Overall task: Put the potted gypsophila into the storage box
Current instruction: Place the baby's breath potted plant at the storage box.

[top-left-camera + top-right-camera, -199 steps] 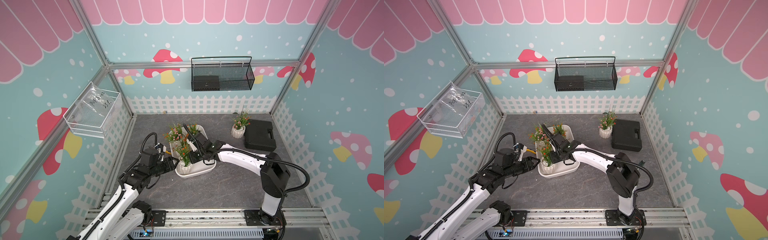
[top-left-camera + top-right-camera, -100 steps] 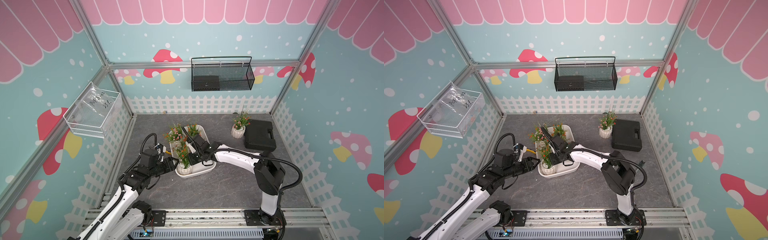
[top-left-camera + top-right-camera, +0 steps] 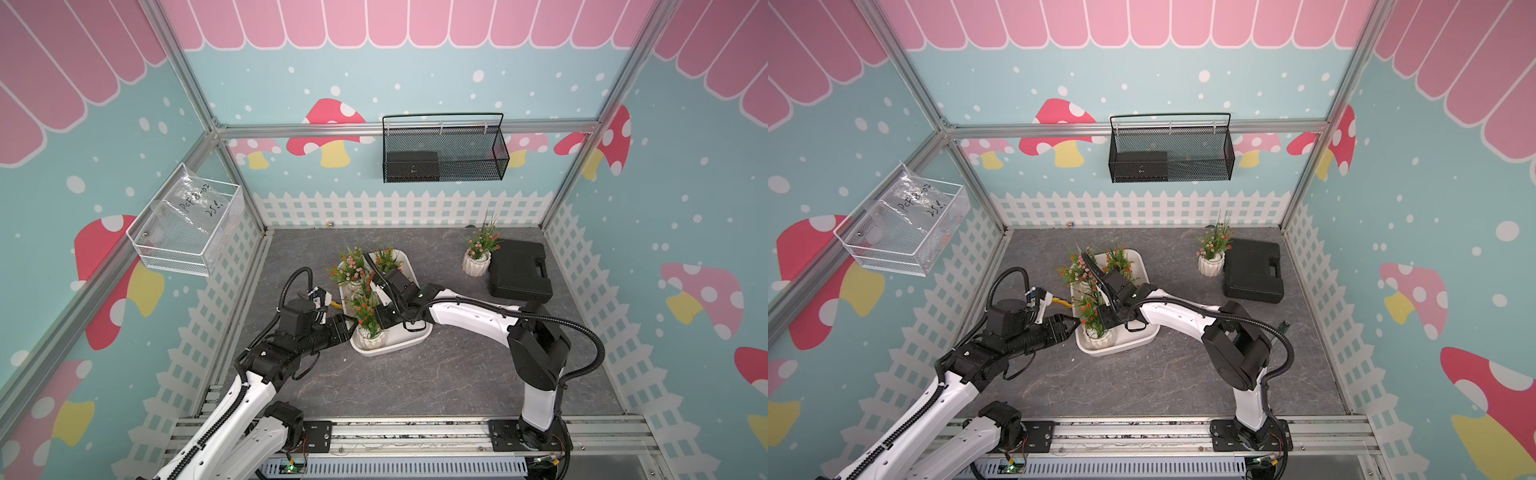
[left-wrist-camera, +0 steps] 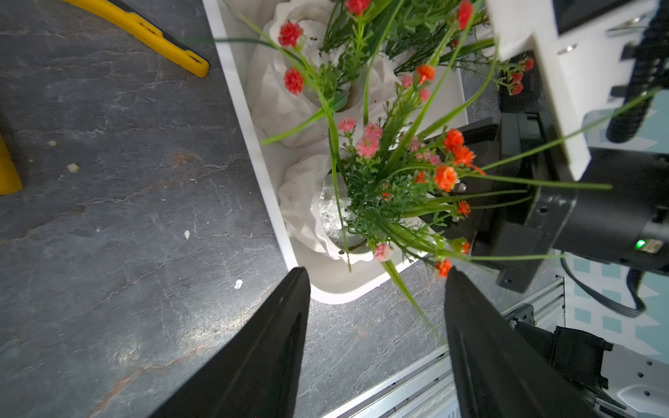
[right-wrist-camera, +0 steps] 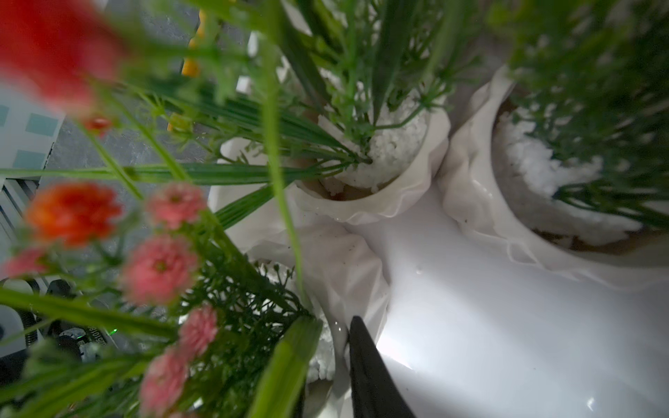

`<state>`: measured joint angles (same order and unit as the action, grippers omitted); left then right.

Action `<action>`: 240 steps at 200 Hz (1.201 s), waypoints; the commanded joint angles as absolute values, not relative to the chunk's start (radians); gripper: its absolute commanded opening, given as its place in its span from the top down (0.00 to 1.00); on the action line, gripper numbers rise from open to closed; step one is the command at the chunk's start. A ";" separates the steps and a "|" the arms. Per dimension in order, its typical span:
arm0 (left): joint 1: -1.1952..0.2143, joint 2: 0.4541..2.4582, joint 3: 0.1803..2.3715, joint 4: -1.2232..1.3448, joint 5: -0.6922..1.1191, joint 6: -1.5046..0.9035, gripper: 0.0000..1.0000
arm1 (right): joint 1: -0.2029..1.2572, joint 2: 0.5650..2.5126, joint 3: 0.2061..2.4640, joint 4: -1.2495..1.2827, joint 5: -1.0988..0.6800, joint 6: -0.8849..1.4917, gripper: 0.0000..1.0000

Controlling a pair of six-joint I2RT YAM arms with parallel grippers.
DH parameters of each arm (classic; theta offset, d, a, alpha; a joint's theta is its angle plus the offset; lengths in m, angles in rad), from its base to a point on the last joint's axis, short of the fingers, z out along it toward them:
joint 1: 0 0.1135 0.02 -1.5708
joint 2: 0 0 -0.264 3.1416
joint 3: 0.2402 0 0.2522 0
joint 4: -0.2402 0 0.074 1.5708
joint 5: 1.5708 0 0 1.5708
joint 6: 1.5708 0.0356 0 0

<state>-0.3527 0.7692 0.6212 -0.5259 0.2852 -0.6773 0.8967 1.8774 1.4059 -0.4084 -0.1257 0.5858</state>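
The storage box (image 3: 409, 337) is a shallow white tray mid-table; its rim also shows in the left wrist view (image 4: 249, 134). Several potted gypsophila stand in it. The front one (image 3: 371, 334) sits in the tray's near left corner. My right gripper (image 3: 380, 322) is at this pot, jaws slightly apart astride its rim; one black finger (image 5: 365, 372) lies against the outer wall, and leaves mostly hide the other. My left gripper (image 3: 347, 326) hovers open and empty just left of that corner, fingers (image 4: 282, 325) apart. One more potted gypsophila (image 3: 476, 262) stands outside at the back right.
A black hard case (image 3: 519, 270) lies beside the outside pot. A yellow-handled tool (image 3: 336, 305) lies left of the tray. A black mesh basket (image 3: 444, 149) hangs on the back wall and a white wire basket (image 3: 183, 226) on the left wall.
The right arm's elbow has shifted a little to the left while its gripper stays at the front pot in the tray. The left arm has hardly moved.
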 commanded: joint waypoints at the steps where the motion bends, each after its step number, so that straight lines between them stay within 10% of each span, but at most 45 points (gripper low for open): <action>1: -0.347 0.754 0.611 -0.514 0.288 -0.682 0.39 | 0.902 1.793 1.372 -0.394 -0.112 0.595 0.73; 127: -0.356 0.644 0.542 -0.388 0.322 -0.757 0.29 | 0.840 1.394 1.202 -0.475 0.038 0.540 0.51; 240: -0.758 0.907 0.620 -0.134 0.047 -0.771 0.31 | 0.505 1.337 1.206 -0.563 -0.143 0.328 0.48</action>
